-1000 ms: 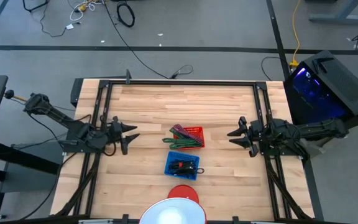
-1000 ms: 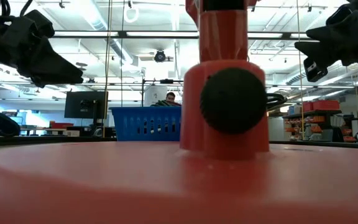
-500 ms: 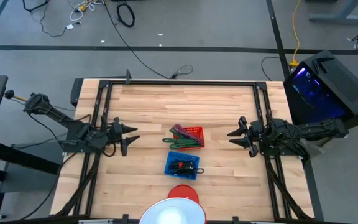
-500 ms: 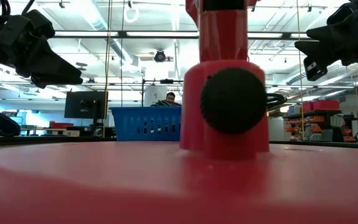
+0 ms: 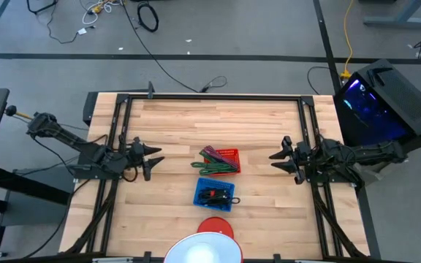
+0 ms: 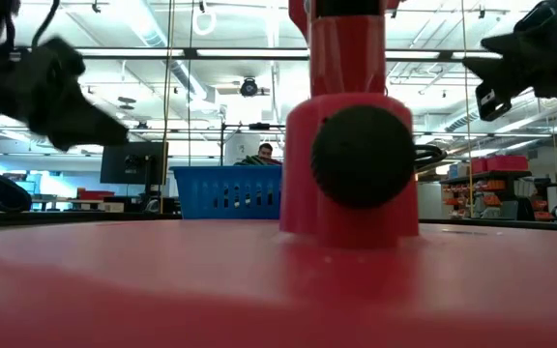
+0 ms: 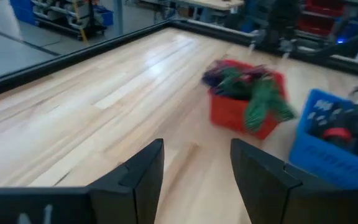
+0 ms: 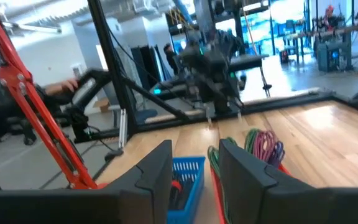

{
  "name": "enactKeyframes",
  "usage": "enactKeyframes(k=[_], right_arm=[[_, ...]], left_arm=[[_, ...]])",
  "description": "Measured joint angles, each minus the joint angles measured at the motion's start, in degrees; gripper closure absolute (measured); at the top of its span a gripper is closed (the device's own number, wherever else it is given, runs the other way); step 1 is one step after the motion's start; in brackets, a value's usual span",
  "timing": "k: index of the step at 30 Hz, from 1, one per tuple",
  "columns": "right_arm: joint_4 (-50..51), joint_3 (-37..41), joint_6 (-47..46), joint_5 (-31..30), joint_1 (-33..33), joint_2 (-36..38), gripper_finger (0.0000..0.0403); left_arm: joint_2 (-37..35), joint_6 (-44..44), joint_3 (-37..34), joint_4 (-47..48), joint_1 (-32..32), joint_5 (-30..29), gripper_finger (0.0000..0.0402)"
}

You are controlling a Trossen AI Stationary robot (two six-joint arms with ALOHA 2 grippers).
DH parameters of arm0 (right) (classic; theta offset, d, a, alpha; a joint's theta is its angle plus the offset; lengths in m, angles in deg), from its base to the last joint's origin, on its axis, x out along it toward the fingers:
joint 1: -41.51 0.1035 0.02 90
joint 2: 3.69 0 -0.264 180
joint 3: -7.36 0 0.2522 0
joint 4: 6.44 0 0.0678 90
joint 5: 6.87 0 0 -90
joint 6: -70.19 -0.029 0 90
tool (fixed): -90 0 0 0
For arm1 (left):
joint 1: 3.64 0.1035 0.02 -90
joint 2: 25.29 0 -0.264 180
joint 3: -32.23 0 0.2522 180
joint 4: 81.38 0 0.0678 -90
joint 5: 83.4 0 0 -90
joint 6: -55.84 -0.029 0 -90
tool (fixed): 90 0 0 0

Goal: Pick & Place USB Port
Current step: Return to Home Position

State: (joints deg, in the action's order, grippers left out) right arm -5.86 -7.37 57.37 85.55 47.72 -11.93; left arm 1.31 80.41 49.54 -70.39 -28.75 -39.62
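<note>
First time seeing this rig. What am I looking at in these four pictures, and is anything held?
Two robot arms work at a wooden table. The high picture looks straight down: the left gripper and right gripper hover at the sides, both open and empty. The low picture looks level across the table, mostly blocked by a red stand. The other two come from a camera on each wrist. Mid-table sit a red bin with green and pink cables spilling over, and a blue bin holding dark cables.
</note>
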Motion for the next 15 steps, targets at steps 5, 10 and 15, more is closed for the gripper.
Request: enactKeyframes(k=[5,10,15], right_arm=[[0.4,0.0,0.0,0.0,-0.1,6.5,0.027],[-2.2,0.0,0.0,0.0,-0.2,8.2,0.027],[-2.8,0.0,0.0,0.0,-0.2,8.2,0.027]], left_arm=[[-0.3,0.3,-2.9,-2.1,3.8,-0.2,0.0211],[-1.4,0.3,-3.0,-2.5,7.6,0.6,0.0211],[-1.2,0.3,-3.0,-2.3,14.3,2.1,0.0211]])
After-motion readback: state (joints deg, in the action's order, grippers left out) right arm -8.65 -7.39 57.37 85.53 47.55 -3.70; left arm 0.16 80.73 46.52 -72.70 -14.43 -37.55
